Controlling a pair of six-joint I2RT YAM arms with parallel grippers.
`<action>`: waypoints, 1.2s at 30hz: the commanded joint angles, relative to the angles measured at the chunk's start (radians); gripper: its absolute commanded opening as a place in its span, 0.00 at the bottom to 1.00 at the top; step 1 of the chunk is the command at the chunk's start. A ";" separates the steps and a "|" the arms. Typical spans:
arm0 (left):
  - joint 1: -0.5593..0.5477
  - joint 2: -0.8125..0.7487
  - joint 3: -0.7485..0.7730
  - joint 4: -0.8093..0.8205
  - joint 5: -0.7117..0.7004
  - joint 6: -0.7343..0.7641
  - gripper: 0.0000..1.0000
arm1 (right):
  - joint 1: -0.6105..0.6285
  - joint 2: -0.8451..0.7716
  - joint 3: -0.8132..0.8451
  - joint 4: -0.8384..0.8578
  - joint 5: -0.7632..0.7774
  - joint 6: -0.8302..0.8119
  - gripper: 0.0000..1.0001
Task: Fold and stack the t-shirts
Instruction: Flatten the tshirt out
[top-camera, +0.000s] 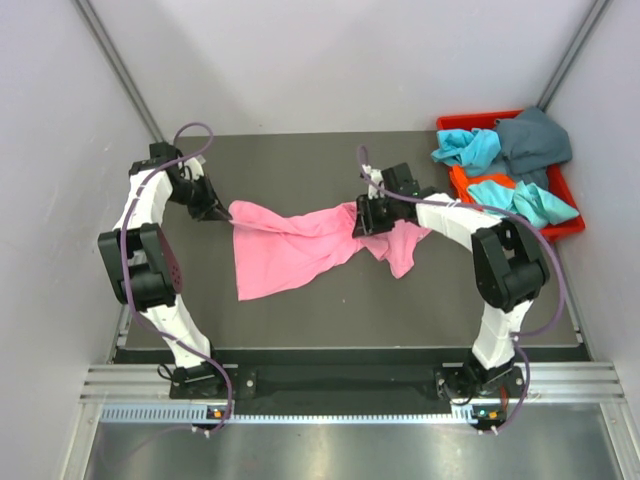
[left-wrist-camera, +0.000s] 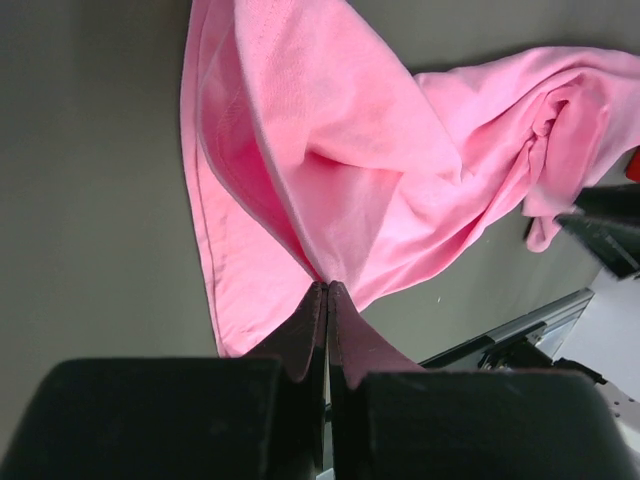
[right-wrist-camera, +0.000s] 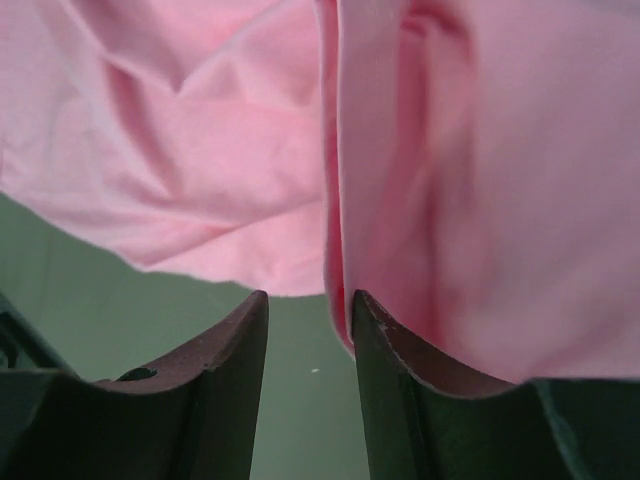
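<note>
A dark grey table (top-camera: 300, 160) stands between pale, plain walls: one at the left (top-camera: 50, 150), one at the back (top-camera: 340, 60), one at the right (top-camera: 610, 120). A silver metal rail (top-camera: 330, 385) runs along its near edge. The light is soft and even.

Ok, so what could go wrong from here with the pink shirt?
The right claw stands open with the hem of the pink t-shirt beside one finger, so it may close on too little cloth. The left claw pinches only a small tuck at its tips; a pull might free it.
</note>
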 joint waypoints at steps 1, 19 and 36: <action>0.005 -0.052 -0.001 0.028 0.027 -0.007 0.00 | 0.055 -0.113 -0.052 0.013 -0.026 0.048 0.40; 0.005 -0.057 -0.007 0.044 0.056 -0.026 0.00 | 0.105 -0.253 -0.130 -0.019 0.266 -0.351 0.36; 0.005 -0.052 -0.024 0.050 0.094 -0.039 0.00 | 0.110 -0.103 -0.108 0.014 0.404 -0.587 0.37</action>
